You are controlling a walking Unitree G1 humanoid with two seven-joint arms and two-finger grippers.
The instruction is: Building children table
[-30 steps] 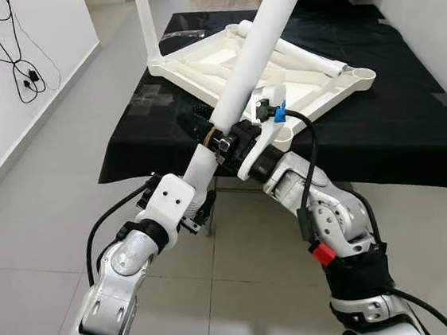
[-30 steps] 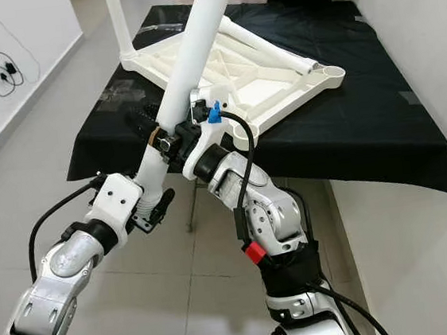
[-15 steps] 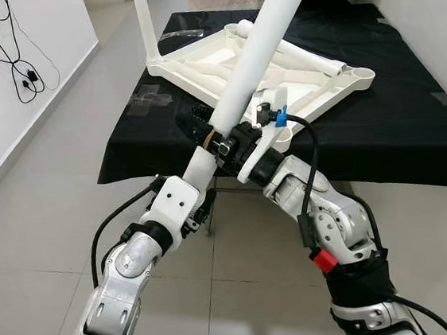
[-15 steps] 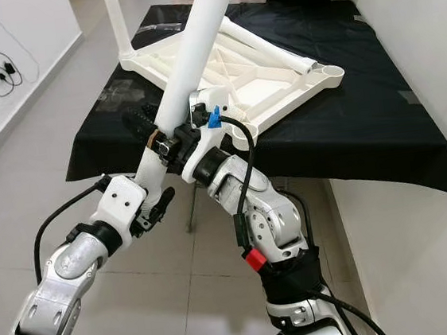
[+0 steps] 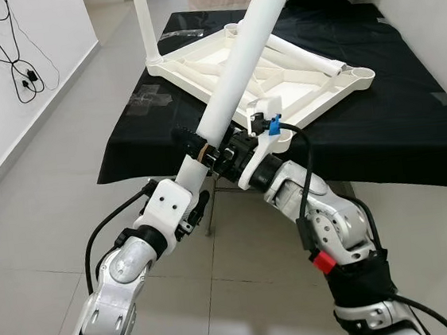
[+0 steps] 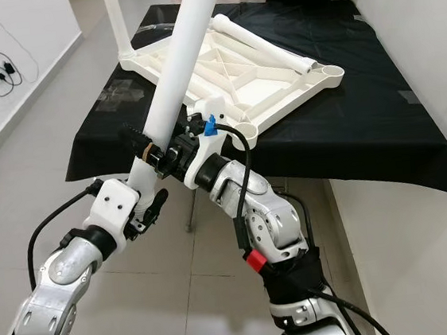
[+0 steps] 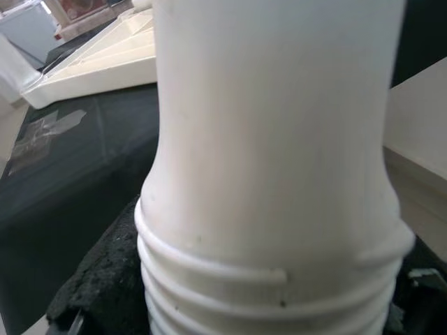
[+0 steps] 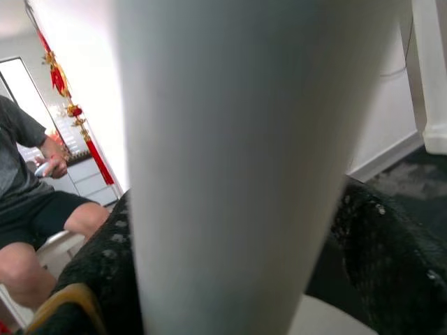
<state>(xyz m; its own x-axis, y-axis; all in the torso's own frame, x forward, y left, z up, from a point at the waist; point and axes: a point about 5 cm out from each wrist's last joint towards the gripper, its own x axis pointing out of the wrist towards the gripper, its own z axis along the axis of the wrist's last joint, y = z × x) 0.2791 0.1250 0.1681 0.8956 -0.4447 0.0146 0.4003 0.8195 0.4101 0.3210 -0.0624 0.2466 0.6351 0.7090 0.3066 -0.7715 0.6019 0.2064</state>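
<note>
Left gripper (image 5: pixel 184 203): we see its 2 black fingers clamped on the lower, threaded end of the white table leg (image 5: pixel 238 63), in front of the black-draped table's near edge.
Right gripper (image 5: pixel 220 153): it meets the same leg from the other side, just beside the left one; its padded fingers (image 8: pixel 380 244) press against the tube on both sides, so we read it as gripping too.
Table leg: a long white tube, tilted, rising from the 2 grippers up and away over the table; thread rings (image 7: pixel 265 293) show at its bottom end.
Tabletop (image 5: pixel 311 86): white plastic, lying upside down on the black cloth (image 5: pixel 409 108), ribs facing up; 1 leg (image 5: pixel 144 24) stands upright at its far left corner, another (image 5: pixel 299 54) lies loose across it.
Surroundings: grey tiled floor (image 5: pixel 36 211), white wall with hanging black cables (image 5: pixel 16 57) on the left.
Person (image 8: pixel 31 188): seated, dark shirt and shorts, seen in the right wrist view.
</note>
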